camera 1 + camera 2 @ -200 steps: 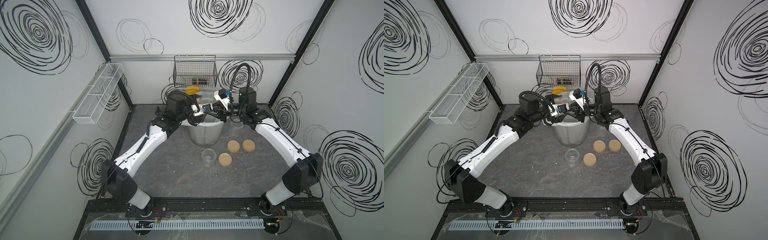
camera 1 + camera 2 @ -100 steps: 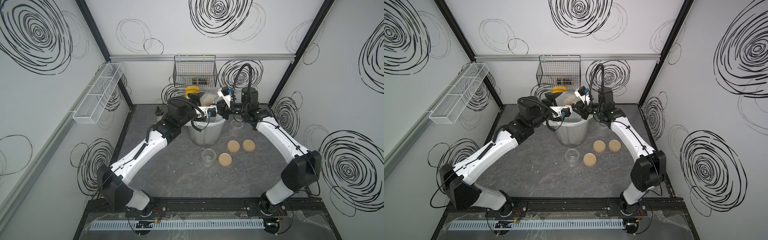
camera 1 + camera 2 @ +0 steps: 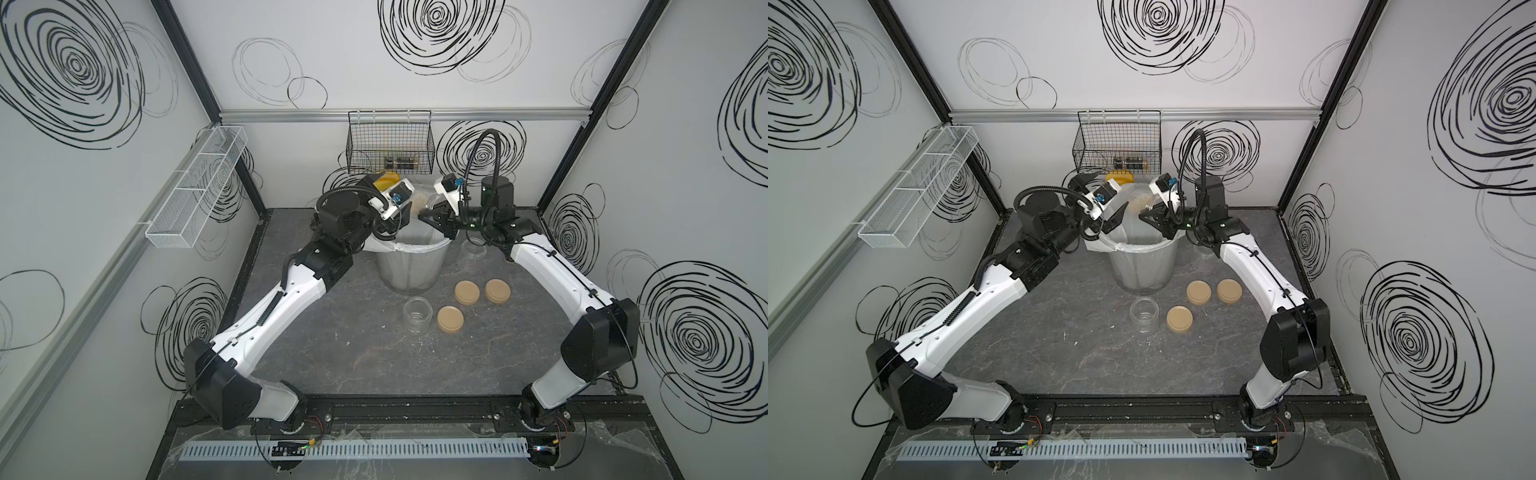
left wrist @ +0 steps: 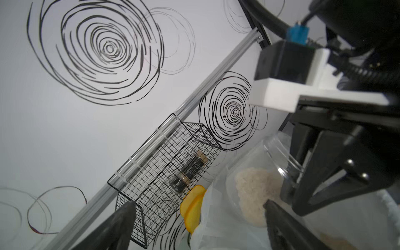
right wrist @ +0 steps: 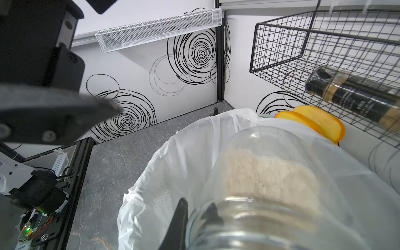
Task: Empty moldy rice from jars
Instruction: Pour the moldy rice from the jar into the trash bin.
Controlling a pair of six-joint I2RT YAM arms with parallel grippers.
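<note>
1. The right wrist view shows the grip. The right pincer [image 5: 197, 216] is nearly closed on the rim of a clear jar [image 5: 270, 147], with one finger outside the glass and one seen through it.
2. That jar lies tilted above the white-lined mesh bin [image 3: 409, 266], with the moldy rice [image 5: 268, 175] heaped inside against its lower wall.
3. The left wrist view shows the left pincer [image 4: 199, 204] spread wide, holding nothing, close beside the jar.
4. Both top views add an empty jar [image 3: 417, 318] standing lidless on the bench [image 3: 332, 353] near three tan lids [image 3: 467, 292]. A third jar [image 3: 471, 249] is partly hidden by the right arm [image 3: 552, 270].
5. Behind the bin, a wire basket [image 3: 390, 141] on the wall holds a dark bottle [image 4: 190, 171].
</note>
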